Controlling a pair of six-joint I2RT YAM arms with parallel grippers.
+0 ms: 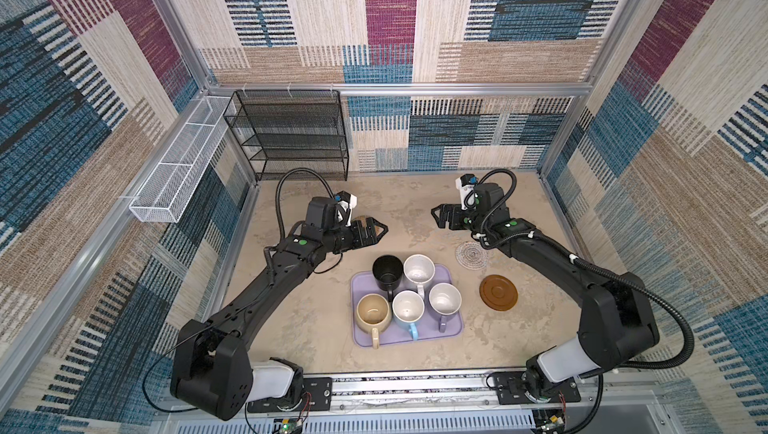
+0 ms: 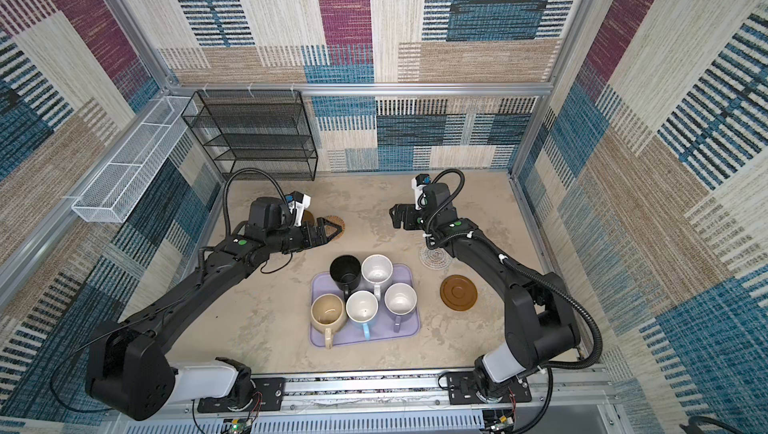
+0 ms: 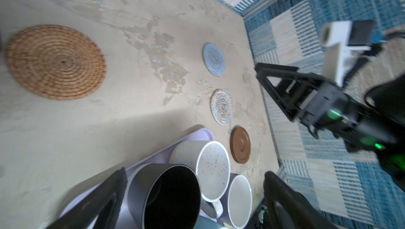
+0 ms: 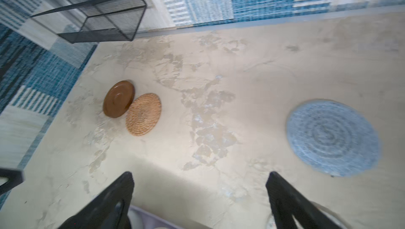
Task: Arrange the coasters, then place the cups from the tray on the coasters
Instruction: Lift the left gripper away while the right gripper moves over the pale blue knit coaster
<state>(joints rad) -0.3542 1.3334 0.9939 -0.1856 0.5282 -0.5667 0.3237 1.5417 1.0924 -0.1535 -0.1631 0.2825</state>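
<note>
Top views high overhead, whole table (image 1: 291,328), wrist views low and close, sharing rattan coaster (image 3: 55,62)

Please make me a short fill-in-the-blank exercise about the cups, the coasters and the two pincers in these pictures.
1. All ___ cups stand on the lavender tray.
2. The coaster lying right next to the tan rattan coaster is glossy ___.
3. The left pincer and the right pincer are both ___ and hold nothing.

Missing words: five; brown; open.

Robot lab test cell, aluminium frame (image 1: 415,88), fabric-patterned walls (image 1: 390,16)
</note>
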